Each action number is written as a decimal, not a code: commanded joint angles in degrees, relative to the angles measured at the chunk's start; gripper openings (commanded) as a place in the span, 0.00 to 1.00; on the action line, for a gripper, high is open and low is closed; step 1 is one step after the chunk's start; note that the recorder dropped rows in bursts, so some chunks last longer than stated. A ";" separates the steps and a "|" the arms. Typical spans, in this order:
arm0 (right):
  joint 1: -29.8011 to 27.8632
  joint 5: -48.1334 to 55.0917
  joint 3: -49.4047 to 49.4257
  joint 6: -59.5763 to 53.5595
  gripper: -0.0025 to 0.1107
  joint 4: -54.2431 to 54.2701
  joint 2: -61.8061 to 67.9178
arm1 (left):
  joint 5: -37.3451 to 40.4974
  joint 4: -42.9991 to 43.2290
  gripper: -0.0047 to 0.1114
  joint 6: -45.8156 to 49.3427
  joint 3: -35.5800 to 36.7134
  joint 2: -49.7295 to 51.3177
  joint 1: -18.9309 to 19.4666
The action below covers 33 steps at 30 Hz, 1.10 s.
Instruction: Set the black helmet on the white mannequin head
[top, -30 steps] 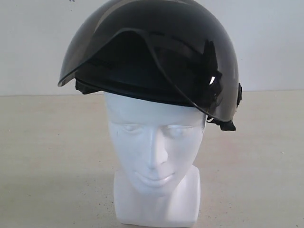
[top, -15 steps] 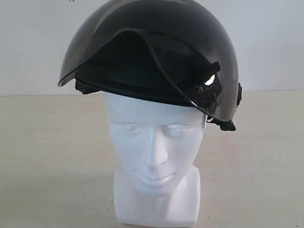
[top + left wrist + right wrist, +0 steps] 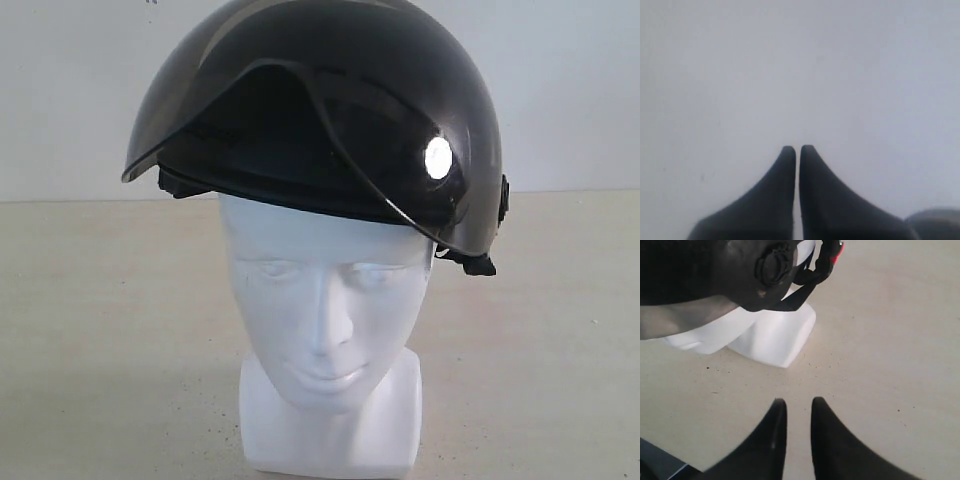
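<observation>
The black helmet point(image 3: 320, 90) sits on top of the white mannequin head point(image 3: 325, 300), tilted slightly, its tinted visor raised over the forehead. Neither gripper shows in the exterior view. In the right wrist view the helmet point(image 3: 715, 270) and its dangling black strap point(image 3: 807, 277) hang over the mannequin head's squared neck base point(image 3: 775, 335). My right gripper point(image 3: 799, 402) hovers over the table a little away from that base, its jaws slightly apart with nothing between them. My left gripper point(image 3: 797, 148) is shut and empty, facing a blank pale surface.
The mannequin stands on a beige table point(image 3: 100, 350) with a white wall point(image 3: 70, 90) behind it. A red part point(image 3: 839, 251) shows at the strap's end. Bare tabletop point(image 3: 890, 340) stretches beside the neck base.
A dark shape seen through the visor at the helmet's right side has drawn away, leaving a round bright glint there. Helmet and head have not moved.
</observation>
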 commanded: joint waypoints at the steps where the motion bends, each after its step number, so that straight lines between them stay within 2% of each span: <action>1: -0.12 -4.01 -0.28 -0.25 0.09 0.11 0.32 | 0.77 -2.51 0.08 -16.78 -2.32 0.00 -0.15; 2: -0.12 -5.01 -0.28 -0.14 0.05 -0.43 0.32 | 10.66 -4.68 0.08 -21.02 -5.06 0.00 -0.15; 3: -0.12 -6.76 -0.28 0.57 0.02 -1.69 0.32 | 20.00 -5.24 0.08 -21.06 -7.99 0.00 -0.15; 5: -0.12 -8.95 -0.28 3.17 0.02 -4.13 0.59 | 31.51 -5.24 0.08 -15.82 -13.10 0.61 -0.15; 7: -0.12 -10.86 -0.28 5.17 0.02 -6.23 0.85 | 36.30 -5.24 0.08 -10.50 -17.94 3.67 -0.15; 10: -0.12 -12.96 -0.28 6.81 0.02 -7.97 1.98 | 41.33 -5.24 0.08 -10.11 -25.86 9.74 -0.15; 14: -0.12 -16.35 -0.28 8.72 0.02 -7.97 3.97 | 58.63 -4.50 0.08 -9.11 -39.85 21.24 -0.15; 18: -0.12 -17.90 -1.39 9.55 0.02 -10.41 5.35 | 74.37 0.21 0.08 -6.62 -53.51 32.75 -0.15; 22: -0.12 -15.53 -6.26 11.55 0.02 -13.62 6.26 | 81.21 4.73 0.08 -6.62 -65.45 41.13 -0.15; 25: -0.12 -12.37 -10.95 10.85 0.02 -15.43 8.70 | 85.38 3.41 0.08 -6.18 -73.42 46.95 -0.26; 28: -0.12 -6.96 -16.07 8.29 0.02 -20.06 11.86 | 90.28 -0.55 0.08 -0.14 -80.58 53.25 -0.26; 33: 0.23 -3.94 -21.38 1.82 0.02 -23.39 15.36 | 90.95 -7.54 0.08 4.18 -84.08 60.25 -0.90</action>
